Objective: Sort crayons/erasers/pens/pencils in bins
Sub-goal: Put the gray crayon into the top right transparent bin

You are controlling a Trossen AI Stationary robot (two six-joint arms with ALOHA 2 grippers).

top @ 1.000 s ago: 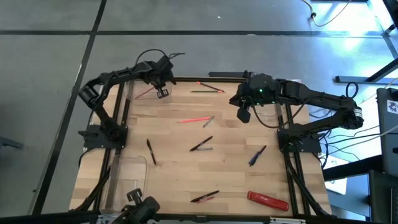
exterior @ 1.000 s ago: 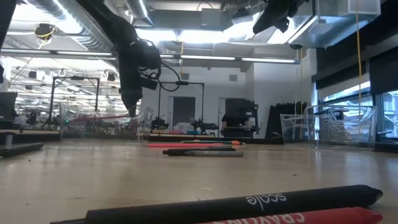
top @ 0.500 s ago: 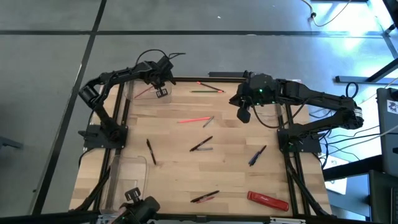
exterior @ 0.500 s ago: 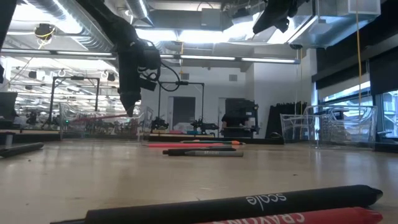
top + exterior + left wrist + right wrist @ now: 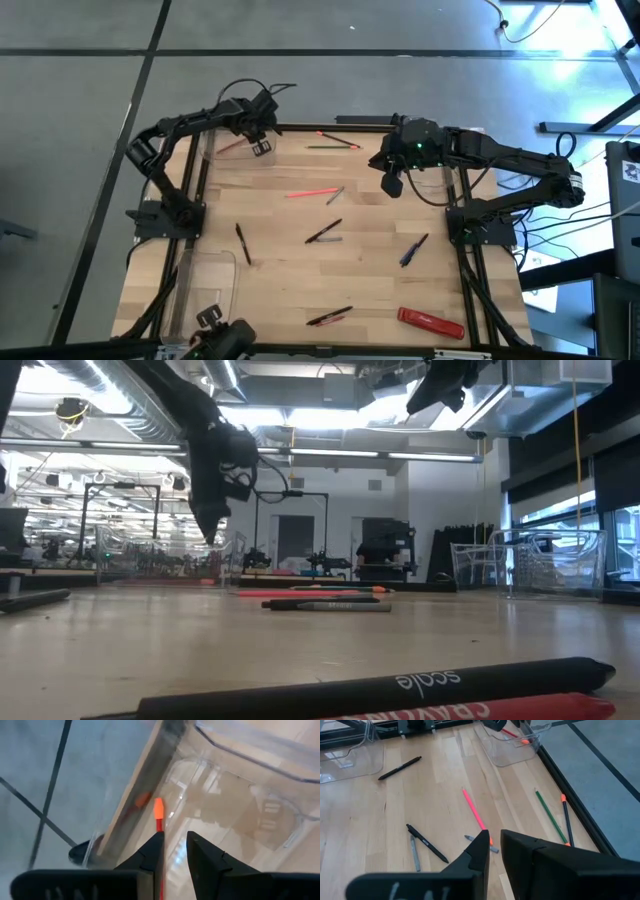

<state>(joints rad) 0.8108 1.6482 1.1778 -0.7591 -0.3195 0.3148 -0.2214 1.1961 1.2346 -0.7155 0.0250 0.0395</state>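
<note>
The left gripper [image 5: 261, 148] hangs over the clear plastic rectangular bin [image 5: 214, 150] at the far left corner of the light wooden surface [image 5: 290, 262]. Its fingers [image 5: 151, 855] stand a narrow gap apart, and in the left wrist view a thin red-pink crayon with an orange tip [image 5: 158, 813] sits right at that gap, lying low in the bin; the fingers do not touch it. In the high view the same crayon [image 5: 230, 146] lies slanted within the bin's outline.

The right gripper [image 5: 391, 184] waits well above the surface, on the opposite side from that bin, beside a second clear bin [image 5: 452, 186]. Its fingers [image 5: 478, 851] are close together with only a slim gap, holding nothing.

Away from the far-left bin, toward the middle of the surface, lies a long pink crayon [image 5: 312, 192] with a short grey stick [image 5: 335, 196] at its end. Farther from the bin lie a black pencil [image 5: 242, 244], a crossed dark pair [image 5: 324, 233], and a wide flat red bar [image 5: 431, 322] at the opposite corner. A third clear bin [image 5: 205, 290] sits along the same edge as the first.
</note>
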